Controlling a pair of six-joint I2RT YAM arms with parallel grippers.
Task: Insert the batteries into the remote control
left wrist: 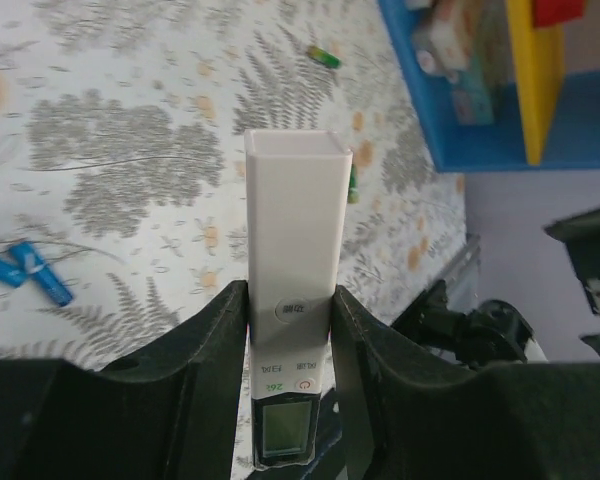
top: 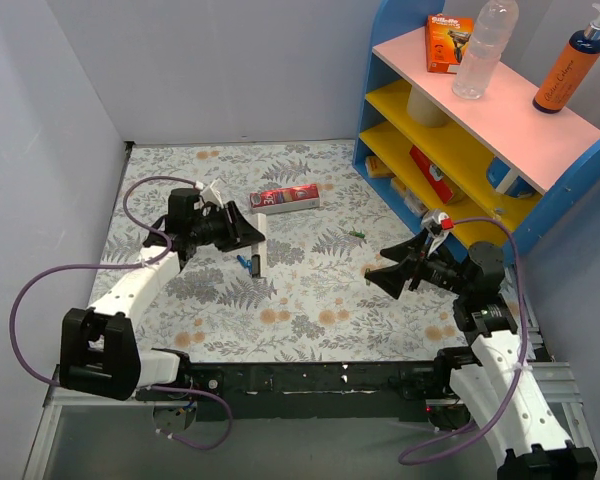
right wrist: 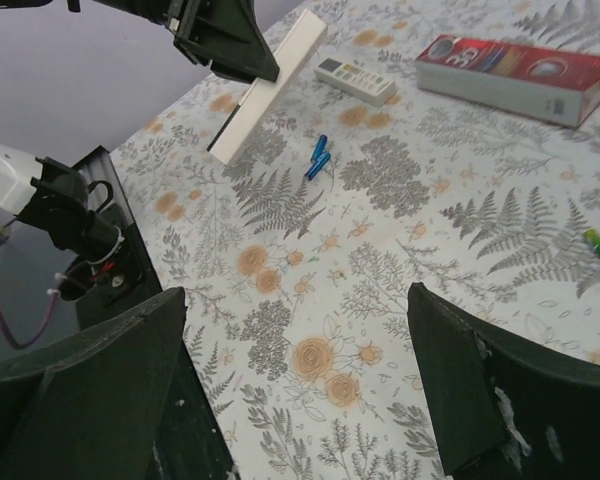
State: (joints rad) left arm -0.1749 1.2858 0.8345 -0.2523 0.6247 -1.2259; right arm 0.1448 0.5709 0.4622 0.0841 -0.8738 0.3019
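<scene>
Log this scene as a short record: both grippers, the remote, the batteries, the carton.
left gripper: fingers shut on the remote control, one on each long side
remote control: white, held tilted, display end between the fingers
right gripper: open, holding nothing
blue batteries: two, side by side on the table, close to the remote control
green battery: loose on the table, farther toward the right gripper
red carton: lying flat, apart from both grippers

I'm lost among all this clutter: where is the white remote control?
The remote control is pinched in the left claw, left of centre in the overhead view, right beside the blue batteries.
</scene>
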